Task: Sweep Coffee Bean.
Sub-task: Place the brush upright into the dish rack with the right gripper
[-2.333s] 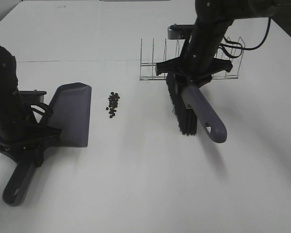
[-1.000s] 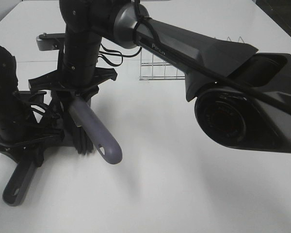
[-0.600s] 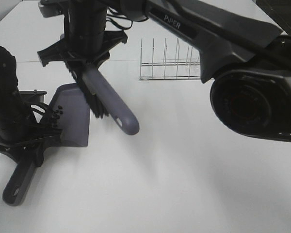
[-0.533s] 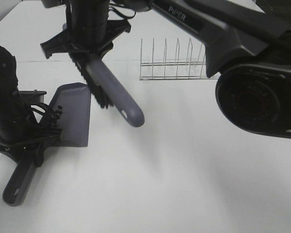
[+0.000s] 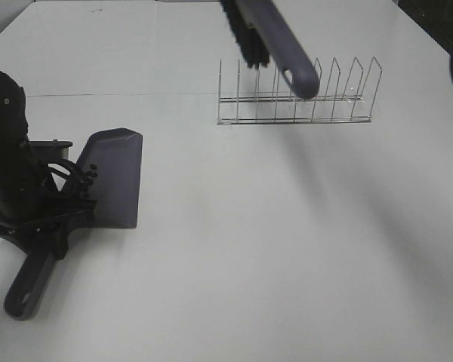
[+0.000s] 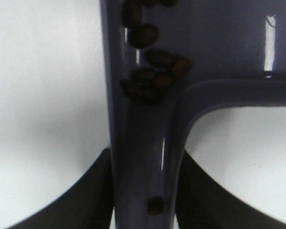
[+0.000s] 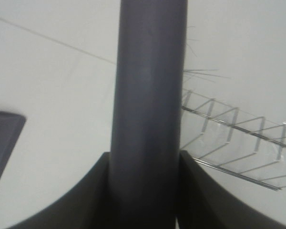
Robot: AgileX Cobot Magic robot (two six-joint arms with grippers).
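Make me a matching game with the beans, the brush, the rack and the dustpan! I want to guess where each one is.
Things:
1. coffee beans
2. brush
3. wire rack
4. dustpan

Places:
A. up in the air
B. flat on the table, handle in the left claw
C. inside the dustpan
D. standing at the far side of the table

Pairs: 1-C, 2-A, 3-D, 4-B

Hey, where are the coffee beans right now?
The coffee beans lie inside the dustpan on the left of the exterior high view, bunched at its back wall near the handle.
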